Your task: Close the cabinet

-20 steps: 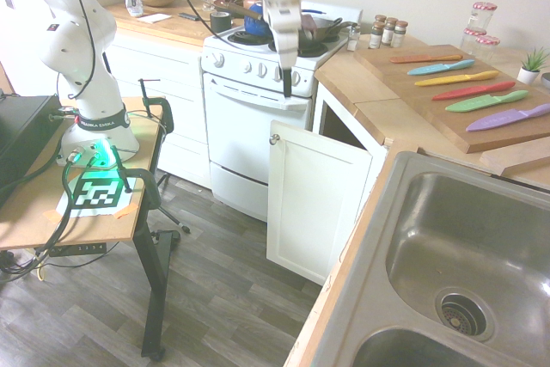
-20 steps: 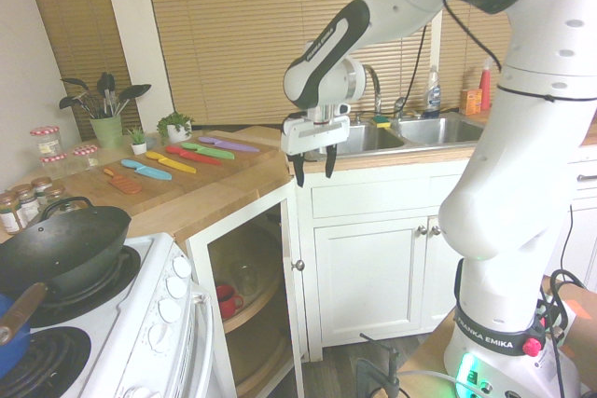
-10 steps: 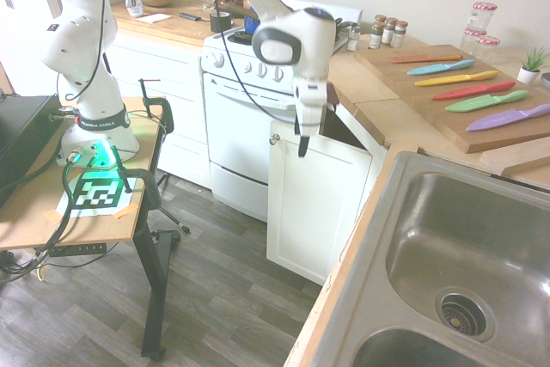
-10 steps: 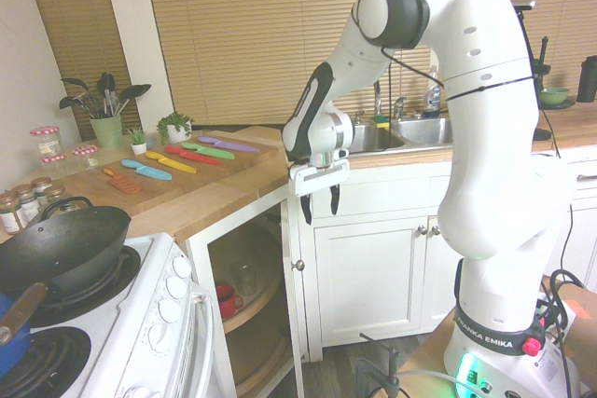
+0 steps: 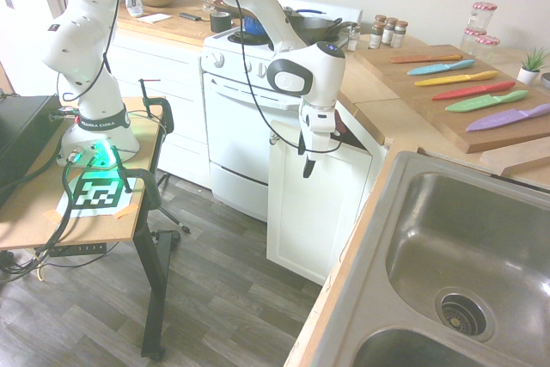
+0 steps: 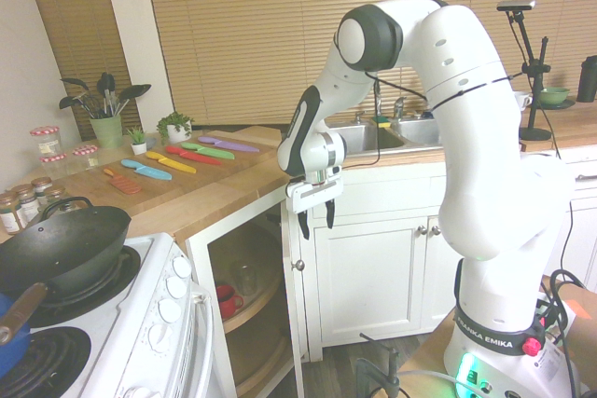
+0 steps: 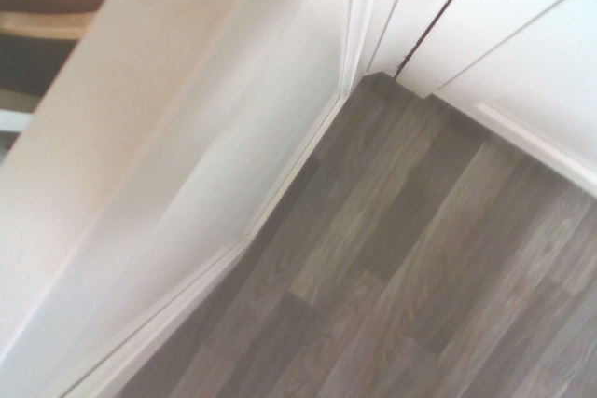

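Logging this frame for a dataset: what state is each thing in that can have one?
Cabinet door: open, swung out at an angle.
Gripper: open, fingers pointing down at the door's top edge.
Oven door: shut.
Cabinets under the sink: shut.
Sink: empty.
Blinds: lowered.

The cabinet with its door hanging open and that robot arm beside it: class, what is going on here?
A white robot arm is working on the cabinet under the wooden countertop, next to the oven. Its door stands open, showing shelves and something red inside. The gripper hangs fingers-down, open and holding nothing, at the top of the door on its outer side, near the round knob. Whether it touches the door cannot be told. The door is not yet closed.
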### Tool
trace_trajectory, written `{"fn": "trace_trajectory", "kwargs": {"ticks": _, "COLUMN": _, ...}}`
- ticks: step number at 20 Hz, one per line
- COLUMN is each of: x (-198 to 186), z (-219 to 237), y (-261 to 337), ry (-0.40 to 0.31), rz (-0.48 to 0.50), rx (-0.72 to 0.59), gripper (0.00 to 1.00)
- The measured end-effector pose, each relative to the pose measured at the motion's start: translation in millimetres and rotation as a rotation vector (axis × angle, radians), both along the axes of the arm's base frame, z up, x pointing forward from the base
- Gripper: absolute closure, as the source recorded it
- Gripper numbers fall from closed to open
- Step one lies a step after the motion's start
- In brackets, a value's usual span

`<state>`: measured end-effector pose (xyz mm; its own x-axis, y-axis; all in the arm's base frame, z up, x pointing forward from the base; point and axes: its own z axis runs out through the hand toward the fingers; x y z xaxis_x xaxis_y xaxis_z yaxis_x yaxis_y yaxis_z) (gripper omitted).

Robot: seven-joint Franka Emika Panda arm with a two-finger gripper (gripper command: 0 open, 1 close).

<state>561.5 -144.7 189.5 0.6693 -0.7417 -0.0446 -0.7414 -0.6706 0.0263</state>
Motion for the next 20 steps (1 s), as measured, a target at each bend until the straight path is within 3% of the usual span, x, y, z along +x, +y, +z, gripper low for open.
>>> {"fn": "trace_trajectory", "kwargs": {"ticks": 20, "x": -15.0, "z": -1.4, "y": 19.8, "ry": -0.028, "rz": 0.152, "rx": -0.070, "gripper": 1.00}}
